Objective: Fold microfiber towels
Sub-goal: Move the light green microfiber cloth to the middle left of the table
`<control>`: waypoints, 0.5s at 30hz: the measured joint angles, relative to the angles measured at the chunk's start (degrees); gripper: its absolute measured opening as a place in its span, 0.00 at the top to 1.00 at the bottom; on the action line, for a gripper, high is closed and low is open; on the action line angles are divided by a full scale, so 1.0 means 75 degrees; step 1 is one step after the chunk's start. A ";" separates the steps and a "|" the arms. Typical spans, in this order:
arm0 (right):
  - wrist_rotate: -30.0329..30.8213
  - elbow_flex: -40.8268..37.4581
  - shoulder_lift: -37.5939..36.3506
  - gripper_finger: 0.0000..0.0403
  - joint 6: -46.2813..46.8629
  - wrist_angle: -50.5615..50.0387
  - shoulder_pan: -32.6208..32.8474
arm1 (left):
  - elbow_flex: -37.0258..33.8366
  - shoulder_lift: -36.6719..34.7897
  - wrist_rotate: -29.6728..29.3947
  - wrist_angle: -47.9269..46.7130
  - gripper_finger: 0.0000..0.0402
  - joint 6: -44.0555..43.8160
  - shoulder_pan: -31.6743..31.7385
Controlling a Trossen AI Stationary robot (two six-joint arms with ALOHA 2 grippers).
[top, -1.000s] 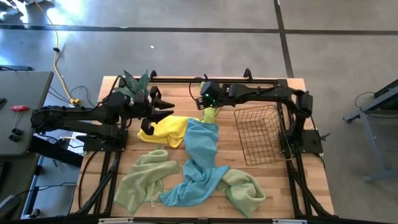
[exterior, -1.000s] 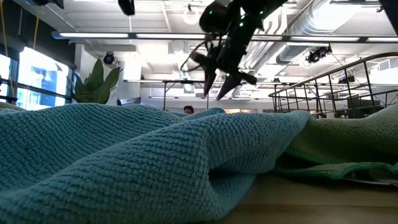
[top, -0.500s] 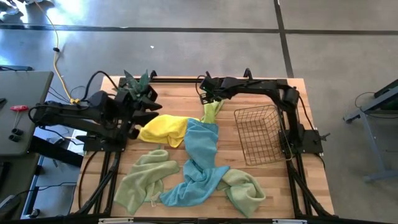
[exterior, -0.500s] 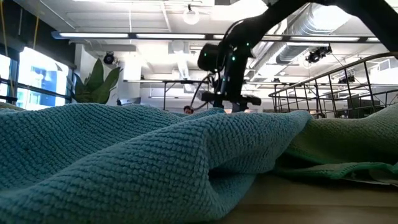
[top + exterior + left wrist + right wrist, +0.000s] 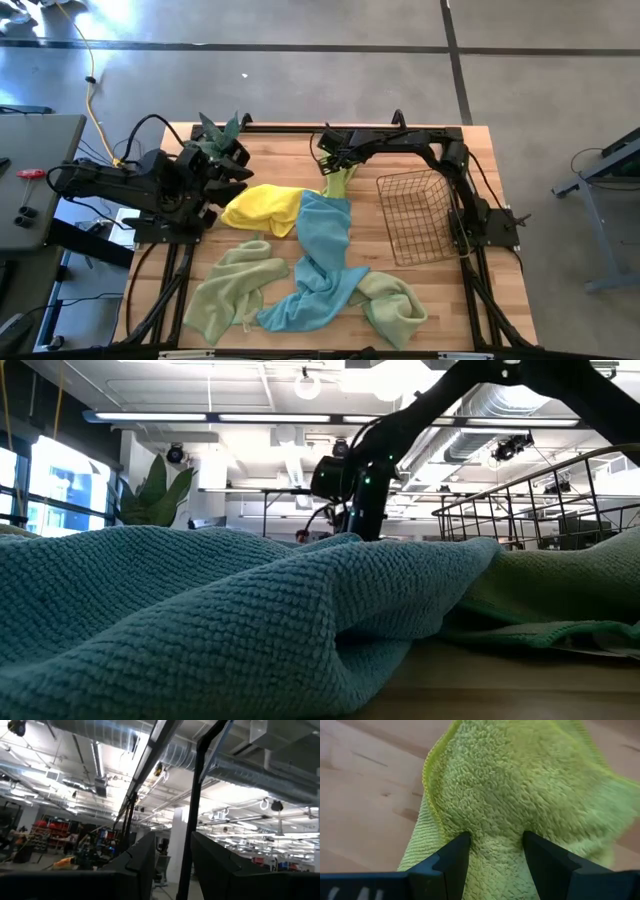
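My right pincer point(image 5: 492, 851) straddles the soft, floppy lime towel point(image 5: 520, 785), fingers spread, best pinched at its bunched edge.

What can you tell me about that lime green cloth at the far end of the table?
The lime green towel is soft, nubbly microfiber with a stitched edge, lying crumpled on the wooden table beside the wire basket. Its near end disappears under the light blue towel. The right tool straddles a bunched ridge of it, one finger on each side, open.
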 joint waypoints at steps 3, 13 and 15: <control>-0.0409 0.0015 0.0123 0.55 -0.0489 0.0773 0.0030 | 0.0000 -0.0010 0.0003 0.0048 0.71 0.0000 -0.0005; -0.0283 -0.0006 0.0192 0.55 -0.0818 0.2010 0.0042 | 0.0000 -0.0035 -0.0003 0.0053 0.71 0.0022 -0.0002; -0.0282 -0.0006 0.0184 0.55 -0.0806 0.2043 0.0048 | 0.0000 -0.0035 -0.0021 0.0055 0.71 0.0144 0.0001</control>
